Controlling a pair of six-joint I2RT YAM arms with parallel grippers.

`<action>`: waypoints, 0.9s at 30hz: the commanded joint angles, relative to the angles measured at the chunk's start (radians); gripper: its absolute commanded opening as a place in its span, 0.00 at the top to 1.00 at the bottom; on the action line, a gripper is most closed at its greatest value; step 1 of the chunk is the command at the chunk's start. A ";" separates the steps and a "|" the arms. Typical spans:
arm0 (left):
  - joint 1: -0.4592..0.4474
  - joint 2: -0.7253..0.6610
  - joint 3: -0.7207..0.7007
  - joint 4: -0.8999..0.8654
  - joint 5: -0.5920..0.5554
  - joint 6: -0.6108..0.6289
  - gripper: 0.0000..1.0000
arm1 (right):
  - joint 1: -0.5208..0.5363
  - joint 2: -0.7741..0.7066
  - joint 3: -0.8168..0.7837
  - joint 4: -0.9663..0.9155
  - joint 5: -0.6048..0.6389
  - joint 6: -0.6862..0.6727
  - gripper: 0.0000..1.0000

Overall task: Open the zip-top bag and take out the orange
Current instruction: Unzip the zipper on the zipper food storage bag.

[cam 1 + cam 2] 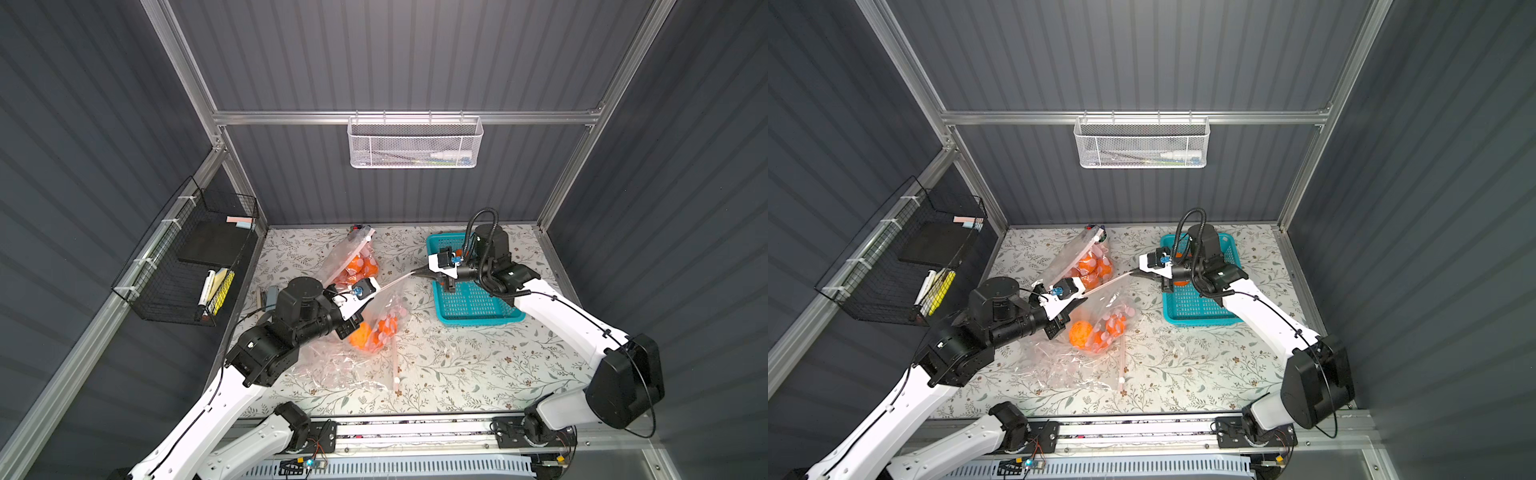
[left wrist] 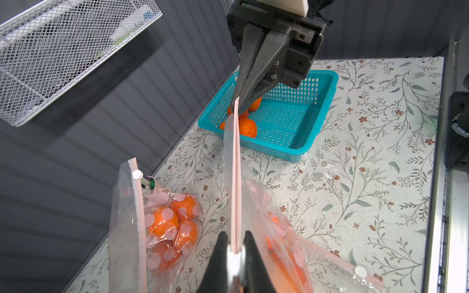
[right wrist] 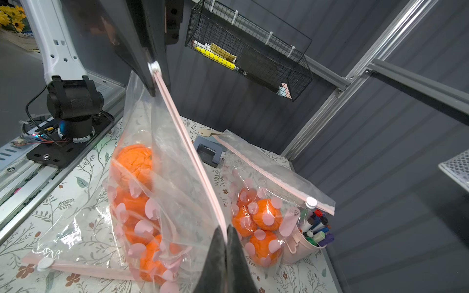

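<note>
A clear zip-top bag (image 1: 388, 322) (image 1: 1111, 322) (image 3: 177, 177) with pink dots hangs over the table between my two grippers, and several oranges (image 1: 1080, 332) (image 3: 135, 162) sit in its low end. Its pink zip strip (image 2: 236, 177) (image 3: 187, 142) is stretched taut from one gripper to the other, with its two halves lying together. The left gripper (image 1: 372, 293) (image 2: 234, 243) is shut on the white slider (image 3: 154, 68) at one end of the strip. The right gripper (image 1: 415, 272) (image 3: 226, 230) is shut on the strip's other end, above the table's middle.
A second bag of oranges (image 1: 351, 262) (image 3: 264, 215) stands at the back by a pink cup of markers (image 3: 304, 243). A teal basket (image 1: 478, 318) (image 2: 324, 101) at the back right holds oranges (image 2: 248, 126). A flat clear bag (image 1: 345, 370) lies in front. A hole punch (image 3: 208, 152) sits at the left edge.
</note>
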 commanded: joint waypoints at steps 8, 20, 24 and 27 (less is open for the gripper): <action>0.004 -0.049 0.101 -0.070 -0.043 -0.055 0.88 | -0.060 -0.008 -0.003 0.011 0.067 0.022 1.00; 0.004 -0.062 0.138 -0.134 -0.056 -0.081 0.87 | -0.091 -0.015 -0.006 0.026 0.079 0.035 1.00; 0.004 -0.064 0.134 -0.148 -0.054 -0.084 0.85 | -0.106 -0.019 -0.013 0.044 0.082 0.048 1.00; 0.004 -0.070 0.127 -0.150 -0.052 -0.086 0.85 | -0.108 -0.021 -0.018 0.053 0.075 0.052 1.00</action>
